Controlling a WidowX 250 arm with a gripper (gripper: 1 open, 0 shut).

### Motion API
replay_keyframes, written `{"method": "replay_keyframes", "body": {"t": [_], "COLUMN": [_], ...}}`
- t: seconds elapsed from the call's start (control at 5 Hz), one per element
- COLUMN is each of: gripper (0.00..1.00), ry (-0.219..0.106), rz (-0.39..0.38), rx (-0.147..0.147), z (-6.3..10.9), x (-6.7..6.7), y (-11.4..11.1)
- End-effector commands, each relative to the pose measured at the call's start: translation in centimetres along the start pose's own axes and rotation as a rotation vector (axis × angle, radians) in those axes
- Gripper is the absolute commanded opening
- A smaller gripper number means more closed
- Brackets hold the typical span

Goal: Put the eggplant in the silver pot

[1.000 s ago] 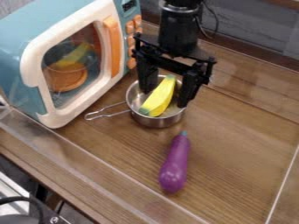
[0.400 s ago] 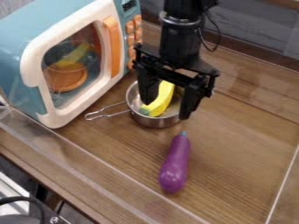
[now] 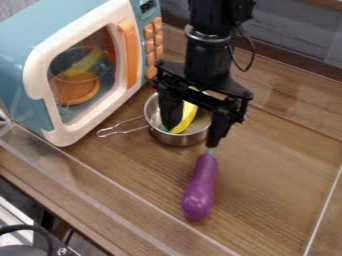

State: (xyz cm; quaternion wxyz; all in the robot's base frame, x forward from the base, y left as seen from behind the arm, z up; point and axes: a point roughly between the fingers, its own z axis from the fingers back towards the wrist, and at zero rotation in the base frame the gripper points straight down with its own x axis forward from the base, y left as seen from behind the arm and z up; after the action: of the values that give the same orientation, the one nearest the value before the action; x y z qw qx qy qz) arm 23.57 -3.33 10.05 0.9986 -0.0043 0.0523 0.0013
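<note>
The purple eggplant (image 3: 201,187) lies on the wooden table, its stem end pointing up toward the arm. The silver pot (image 3: 170,128) stands just right of the toy microwave, with a yellow banana-like piece (image 3: 186,113) inside and its wire handle (image 3: 118,129) sticking out to the left. My gripper (image 3: 195,120) hangs open over the pot's right side, fingers pointing down. One fingertip (image 3: 217,137) sits just above the eggplant's stem end. Nothing is between the jaws.
A blue and white toy microwave (image 3: 70,62) with an orange bowl behind its window stands at the left. The table's front edge (image 3: 80,215) runs diagonally below the eggplant. A grey wall lies behind the arm.
The gripper has moved down and slightly right, from over the pot toward the eggplant's stem end. It stays open. Eggplant and pot have not moved.
</note>
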Motion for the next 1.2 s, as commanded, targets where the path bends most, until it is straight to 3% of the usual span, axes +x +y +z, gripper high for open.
{"method": "replay_keyframes", "body": {"t": [0.0, 1.0], "gripper": [1.0, 1.0], "ry": [-0.052, -0.063], "rz": [-0.006, -0.024], "rx": [-0.006, -0.007], "z": [0.9, -1.1], "x": [0.1, -0.1], "y": [-0.3, -1.0]}}
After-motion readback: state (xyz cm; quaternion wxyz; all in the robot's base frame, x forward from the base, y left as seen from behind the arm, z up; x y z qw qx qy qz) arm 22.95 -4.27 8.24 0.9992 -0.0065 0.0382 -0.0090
